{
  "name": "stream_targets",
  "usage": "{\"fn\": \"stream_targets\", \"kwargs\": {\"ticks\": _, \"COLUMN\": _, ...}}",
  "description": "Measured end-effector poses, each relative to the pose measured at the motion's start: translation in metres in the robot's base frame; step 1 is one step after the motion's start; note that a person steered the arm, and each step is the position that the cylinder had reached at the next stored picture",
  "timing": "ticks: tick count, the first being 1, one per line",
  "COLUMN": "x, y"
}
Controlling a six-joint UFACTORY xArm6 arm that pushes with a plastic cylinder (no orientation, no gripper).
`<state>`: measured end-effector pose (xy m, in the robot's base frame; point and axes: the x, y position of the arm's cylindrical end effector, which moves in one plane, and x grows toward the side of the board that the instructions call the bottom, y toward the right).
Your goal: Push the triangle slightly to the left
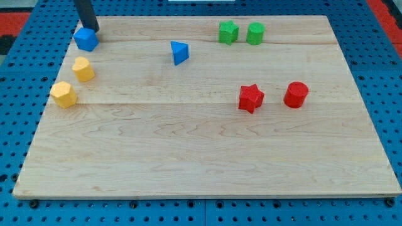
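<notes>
The blue triangle (pixel 179 52) lies on the wooden board (pixel 207 150), upper middle-left. My tip (pixel 93 29) is at the board's top left corner, right behind a blue cube-like block (pixel 85 39) and seemingly touching it. The tip is far to the left of the triangle, well apart from it.
Two yellow blocks (pixel 82 68) (pixel 63 94) sit below the blue block on the left edge. A green star-like block (pixel 228 32) and a green cylinder (pixel 255 33) are at the top. A red star (pixel 250 98) and a red cylinder (pixel 296 95) are at the right.
</notes>
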<state>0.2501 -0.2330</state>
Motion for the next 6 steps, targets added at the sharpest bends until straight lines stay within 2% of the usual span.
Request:
{"fn": "stream_targets", "kwargs": {"ticks": 1, "x": 0.022, "y": 0.016}}
{"fn": "stream_targets", "kwargs": {"ticks": 2, "x": 0.03, "y": 0.067}}
{"fn": "stream_targets", "kwargs": {"ticks": 4, "x": 0.123, "y": 0.146}}
{"fn": "stream_targets", "kwargs": {"ticks": 5, "x": 0.103, "y": 0.237}}
{"fn": "stream_targets", "kwargs": {"ticks": 6, "x": 0.046, "y": 0.202}}
